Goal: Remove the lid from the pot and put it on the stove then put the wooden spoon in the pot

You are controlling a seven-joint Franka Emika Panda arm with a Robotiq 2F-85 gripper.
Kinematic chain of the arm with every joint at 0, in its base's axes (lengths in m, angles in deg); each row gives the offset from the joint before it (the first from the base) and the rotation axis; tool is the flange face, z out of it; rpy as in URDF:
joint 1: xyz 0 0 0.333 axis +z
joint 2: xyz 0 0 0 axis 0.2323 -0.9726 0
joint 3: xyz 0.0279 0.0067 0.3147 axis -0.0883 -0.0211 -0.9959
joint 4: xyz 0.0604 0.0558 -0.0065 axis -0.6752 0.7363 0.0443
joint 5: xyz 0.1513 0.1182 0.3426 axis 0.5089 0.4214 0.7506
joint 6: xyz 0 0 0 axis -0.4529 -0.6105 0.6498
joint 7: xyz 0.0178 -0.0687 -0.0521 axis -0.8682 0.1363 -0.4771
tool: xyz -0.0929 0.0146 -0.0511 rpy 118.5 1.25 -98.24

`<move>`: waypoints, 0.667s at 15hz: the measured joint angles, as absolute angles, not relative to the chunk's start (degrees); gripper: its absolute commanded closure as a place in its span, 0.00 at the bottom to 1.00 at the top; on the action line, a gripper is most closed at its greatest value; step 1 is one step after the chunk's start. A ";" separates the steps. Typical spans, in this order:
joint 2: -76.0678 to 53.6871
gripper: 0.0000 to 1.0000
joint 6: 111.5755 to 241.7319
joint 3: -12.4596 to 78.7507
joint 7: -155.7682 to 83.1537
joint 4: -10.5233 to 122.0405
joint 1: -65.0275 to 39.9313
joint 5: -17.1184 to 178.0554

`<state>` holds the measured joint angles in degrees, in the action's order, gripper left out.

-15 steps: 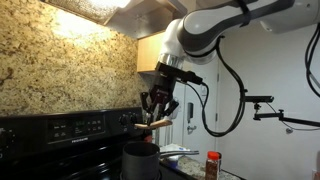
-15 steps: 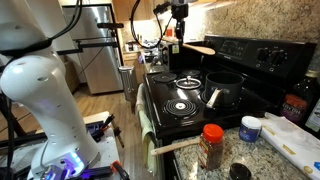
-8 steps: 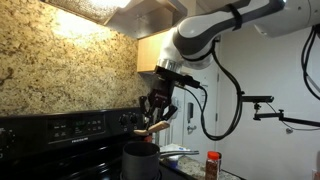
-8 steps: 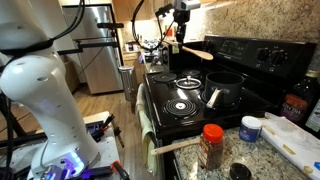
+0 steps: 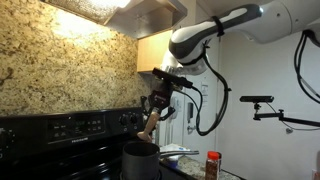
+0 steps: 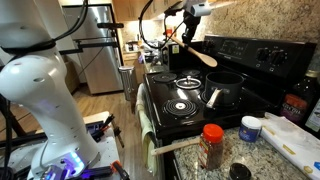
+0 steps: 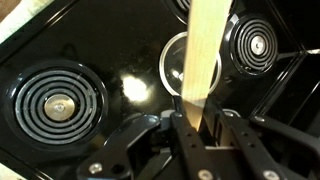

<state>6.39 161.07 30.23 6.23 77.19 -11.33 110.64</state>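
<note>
My gripper (image 5: 160, 103) hangs above the stove (image 6: 165, 118), shut on the handle of the wooden spoon (image 5: 152, 124). The spoon slants down from the gripper (image 6: 184, 38), and its wide end (image 6: 207, 58) is above and behind the dark pot (image 6: 225, 88). In an exterior view the spoon's low end is just over the open pot (image 5: 140, 160). The shiny round lid (image 6: 187, 82) lies flat on the stove top beside the pot. In the wrist view the spoon (image 7: 203, 50) runs up from the gripper (image 7: 200, 116), partly covering the lid (image 7: 176, 68) between two coil burners.
A red-capped shaker (image 6: 211, 146), a white-lidded jar (image 6: 250, 128), a dark bottle (image 6: 297, 100) and a white board (image 6: 295, 140) stand on the granite counter. A towel (image 6: 148, 125) hangs on the oven front. The range hood (image 5: 120, 12) is overhead, and the control panel (image 5: 70, 128) is behind the burners.
The wrist has turned, so the spoon has swung from roughly level to slanting steeply down toward the pot. The gripper stayed shut on it. Pot and lid have not moved.
</note>
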 measured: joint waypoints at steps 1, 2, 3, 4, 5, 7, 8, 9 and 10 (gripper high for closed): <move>5.70 0.89 160.78 30.50 5.91 76.90 -11.61 111.80; 4.96 0.89 160.72 30.66 5.67 76.63 -11.87 112.36; 4.23 0.89 160.72 30.83 5.33 76.48 -12.01 112.54; 3.52 0.89 160.72 30.91 4.83 76.36 -12.12 112.56; 2.80 0.90 160.83 30.92 4.35 76.24 -12.21 112.56; 1.37 0.90 160.85 30.92 3.45 75.76 -12.34 112.56; 0.73 0.90 160.85 30.92 3.17 75.36 -12.36 112.56; 0.06 0.90 160.85 30.92 2.75 74.89 -12.39 112.56; -0.54 0.90 160.85 30.92 2.08 74.46 -12.43 112.56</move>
<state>-0.54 160.85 30.92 2.08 74.46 -12.43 112.56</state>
